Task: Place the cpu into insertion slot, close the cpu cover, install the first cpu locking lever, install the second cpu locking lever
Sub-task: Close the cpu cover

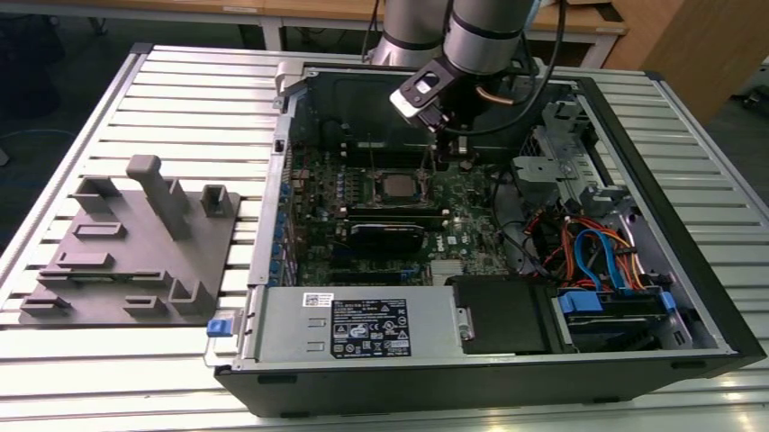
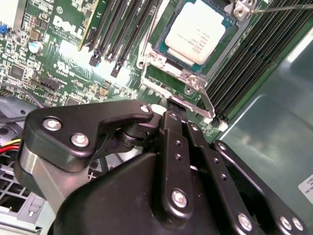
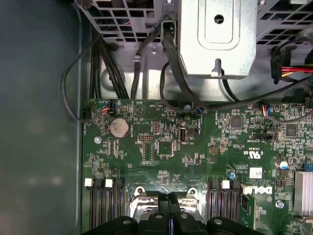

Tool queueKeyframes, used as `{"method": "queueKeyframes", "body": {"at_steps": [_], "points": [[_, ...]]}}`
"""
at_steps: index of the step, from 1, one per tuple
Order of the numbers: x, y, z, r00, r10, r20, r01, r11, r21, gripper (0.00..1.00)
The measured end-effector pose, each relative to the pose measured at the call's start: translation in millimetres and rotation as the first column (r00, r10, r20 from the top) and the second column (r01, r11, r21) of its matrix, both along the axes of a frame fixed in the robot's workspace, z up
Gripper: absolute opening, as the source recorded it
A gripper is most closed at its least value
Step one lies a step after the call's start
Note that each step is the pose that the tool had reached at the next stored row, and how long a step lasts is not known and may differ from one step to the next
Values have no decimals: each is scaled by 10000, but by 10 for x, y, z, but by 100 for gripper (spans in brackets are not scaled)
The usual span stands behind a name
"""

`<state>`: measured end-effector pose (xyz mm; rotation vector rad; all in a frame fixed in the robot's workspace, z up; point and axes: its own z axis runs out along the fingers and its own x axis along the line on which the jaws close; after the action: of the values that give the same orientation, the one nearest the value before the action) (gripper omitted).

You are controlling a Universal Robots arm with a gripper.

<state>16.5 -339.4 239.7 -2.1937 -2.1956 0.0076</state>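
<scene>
Gripper (image 2: 172, 105) fingers pressed together, empty, tips at cpu cover (image 2: 193, 81) edge; cpu (image 2: 195, 32) lies inside its window, faint print on its face.

Setting: robotics laboratory or test workshop.
Evidence:
- worktable (image 1: 180, 81) of ribbed aluminium slats
- industrial robot arm (image 1: 481, 27) reaching down over the worktable
- desktop computer case (image 1: 481, 369) laid on its side, panel off, with green motherboard (image 1: 360, 193) and coloured cabling exposed
- grey fixture plate (image 1: 132, 243) with upright holders beside the case
- plain wooden desks (image 1: 324, 11) behind
</scene>
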Motion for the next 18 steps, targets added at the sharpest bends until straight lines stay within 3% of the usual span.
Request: {"method": "queueKeyframes", "body": {"at_steps": [18], "points": [[-39, 8, -28, 10000, 0, -2, 0, 10000, 1, 11]]}}
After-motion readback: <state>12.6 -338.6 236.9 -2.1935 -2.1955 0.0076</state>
